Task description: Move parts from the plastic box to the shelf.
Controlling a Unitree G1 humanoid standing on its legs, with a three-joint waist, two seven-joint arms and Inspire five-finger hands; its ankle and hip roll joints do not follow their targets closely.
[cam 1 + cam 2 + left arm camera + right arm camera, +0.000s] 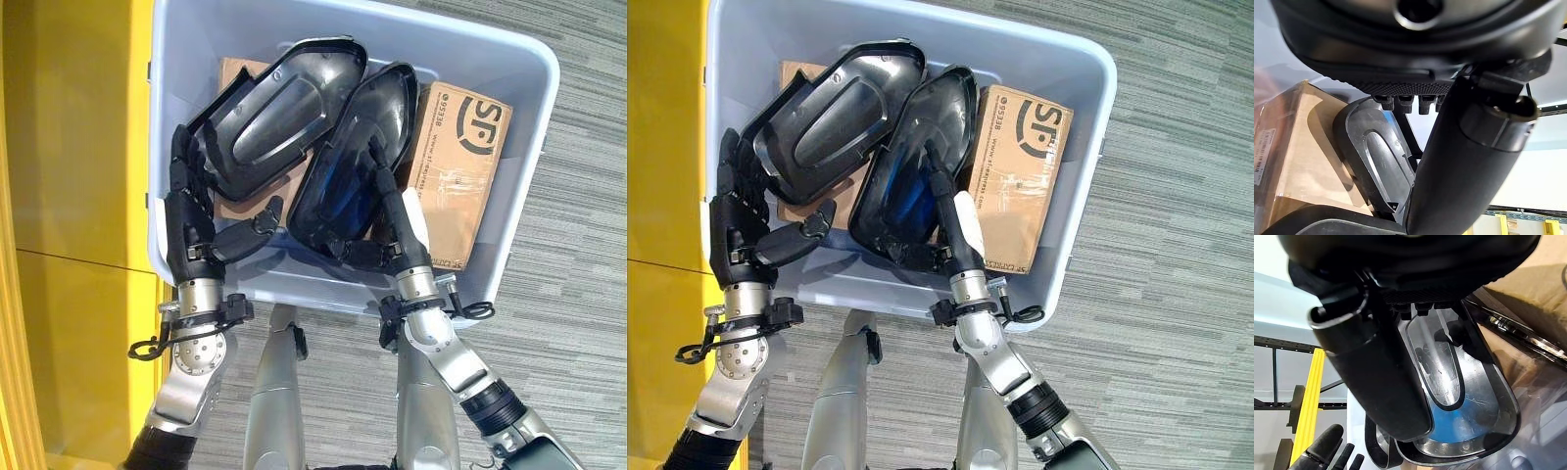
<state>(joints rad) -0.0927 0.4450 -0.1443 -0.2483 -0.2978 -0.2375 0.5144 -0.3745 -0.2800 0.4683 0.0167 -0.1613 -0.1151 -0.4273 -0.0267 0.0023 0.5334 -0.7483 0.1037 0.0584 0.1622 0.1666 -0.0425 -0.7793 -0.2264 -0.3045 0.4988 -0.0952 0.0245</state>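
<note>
— What is sitting closest to the head camera?

— The two hands, both reaching into the plastic box (pixel 509 127). The left hand (pixel 191 220) is holding its fingers open at the edge of one black part (pixel 279 108), with the thumb lying under it. The right hand (pixel 397 230) is reaching along the inside of the second black part (pixel 358 162), its thumb lying across the near end and its fingers stretching up over the hollow; the fingers are open in front of the shell, not closing on it.

— How many of each thing?

— Two black moulded parts, leaning side by side and touching just beyond the hands. Two cardboard cartons: a printed carton (pixel 456 171) lying just right of the right hand, and a plain carton (pixel 240 73) showing beneath the part by the left hand. One box holding all of it.

— And the surroundings?

— The box is resting on grey striped carpet (pixel 578 225). A yellow surface (pixel 73 196) is running along beside the left hand.
</note>
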